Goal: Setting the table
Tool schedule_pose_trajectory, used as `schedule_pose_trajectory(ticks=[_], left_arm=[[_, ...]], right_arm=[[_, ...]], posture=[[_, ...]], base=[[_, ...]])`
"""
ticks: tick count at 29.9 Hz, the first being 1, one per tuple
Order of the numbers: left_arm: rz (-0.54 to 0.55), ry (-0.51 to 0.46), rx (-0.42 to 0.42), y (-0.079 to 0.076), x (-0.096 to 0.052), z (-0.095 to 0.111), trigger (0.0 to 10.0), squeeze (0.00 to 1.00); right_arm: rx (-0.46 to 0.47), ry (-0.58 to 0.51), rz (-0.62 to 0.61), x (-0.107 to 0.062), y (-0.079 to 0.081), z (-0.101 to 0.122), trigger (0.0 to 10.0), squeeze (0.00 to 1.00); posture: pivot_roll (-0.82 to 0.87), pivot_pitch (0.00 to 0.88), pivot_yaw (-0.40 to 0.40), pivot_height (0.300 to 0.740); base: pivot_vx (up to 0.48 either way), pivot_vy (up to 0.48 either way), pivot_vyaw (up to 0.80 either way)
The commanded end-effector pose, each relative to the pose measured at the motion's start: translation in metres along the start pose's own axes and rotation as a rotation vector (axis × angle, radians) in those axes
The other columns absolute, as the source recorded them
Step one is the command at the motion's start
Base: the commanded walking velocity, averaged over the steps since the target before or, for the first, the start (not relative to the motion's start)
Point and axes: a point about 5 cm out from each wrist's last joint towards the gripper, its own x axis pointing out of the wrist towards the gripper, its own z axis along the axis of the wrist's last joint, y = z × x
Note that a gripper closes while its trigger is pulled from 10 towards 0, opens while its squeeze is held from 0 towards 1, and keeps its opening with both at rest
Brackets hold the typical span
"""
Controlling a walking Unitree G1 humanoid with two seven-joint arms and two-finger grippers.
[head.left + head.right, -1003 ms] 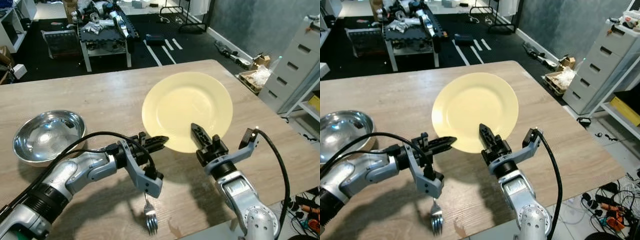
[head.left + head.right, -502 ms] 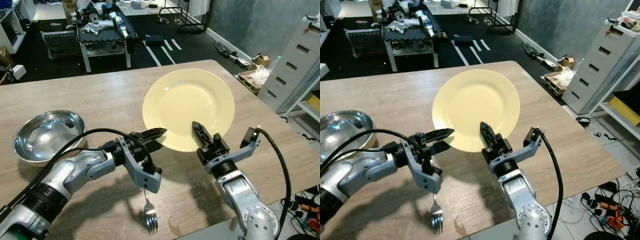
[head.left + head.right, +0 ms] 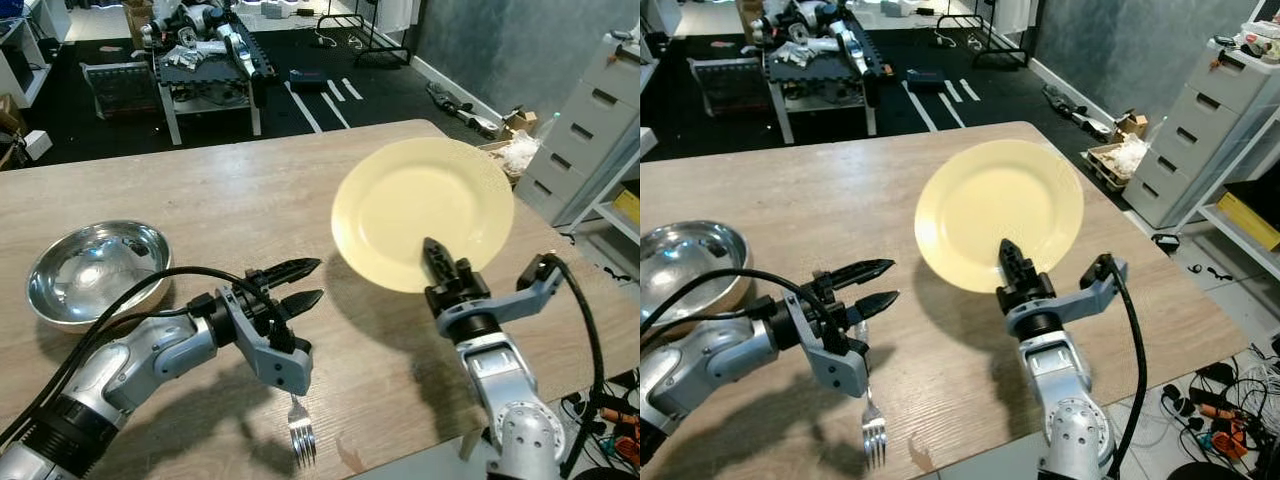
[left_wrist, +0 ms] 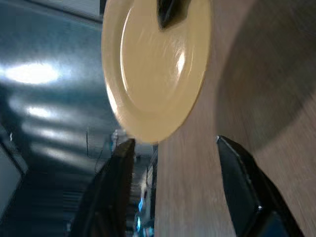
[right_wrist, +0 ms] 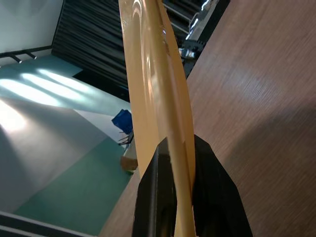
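One yellow plate (image 3: 420, 205) pinched by right gripper (image 3: 440, 268), one fork (image 3: 301, 435), one bowl (image 3: 95, 270)

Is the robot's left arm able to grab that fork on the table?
Probably yes. The left pincer is open and holds nothing, and the fork lies bare on the table just below its wrist; it would have to turn downward.

The table (image 3: 200, 200) is pale wood with a visible grain and a matt finish. The yellow plate (image 3: 420, 205) looks glazed, smooth and faintly glossy. The bowl (image 3: 95, 270) is polished metal, mirror-bright. The fork (image 3: 300, 435) is shiny metal. Both arms are brushed silver metal, their fingers matt black plastic.
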Motion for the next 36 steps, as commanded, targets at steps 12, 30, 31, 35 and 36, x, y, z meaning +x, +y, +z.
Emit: schedule_pose_trajectory(ticks=[12,30,31,35,36], left_arm=[[0.333,0.653,-1.049,-0.008,-0.006,-0.054,10.0,0.0],[0.296,0.669,-1.113,-0.003,0.006,-0.044,10.0,0.0],[0.296,0.669,-1.113,-0.003,0.006,-0.044,10.0,0.0],[0.274,0.647,-1.099,-0.004,0.009,-0.041,10.0,0.0],[0.271,0.641,-1.095,-0.004,0.009,-0.04,10.0,0.0]], right_arm=[[-0.622,-0.122,-0.106,-0.005,-0.005,0.032,10.0,0.0],[-0.825,-0.142,-0.257,-0.015,-0.029,0.036,10.0,0.0],[-0.825,-0.142,-0.257,-0.015,-0.029,0.036,10.0,0.0],[-0.834,-0.14,-0.263,-0.015,-0.029,0.035,10.0,0.0],[-0.836,-0.139,-0.264,-0.015,-0.029,0.035,10.0,0.0]], posture=[[0.06,0.164,0.057,0.74],[0.04,0.156,0.067,0.74],[0.04,0.156,0.067,0.74],[0.04,0.157,0.068,0.74],[0.04,0.157,0.068,0.74]], base=[[0.0,0.0,0.0],[0.0,0.0,-0.42],[0.0,0.0,-0.8],[0.0,0.0,-0.8],[0.0,0.0,-0.8]])
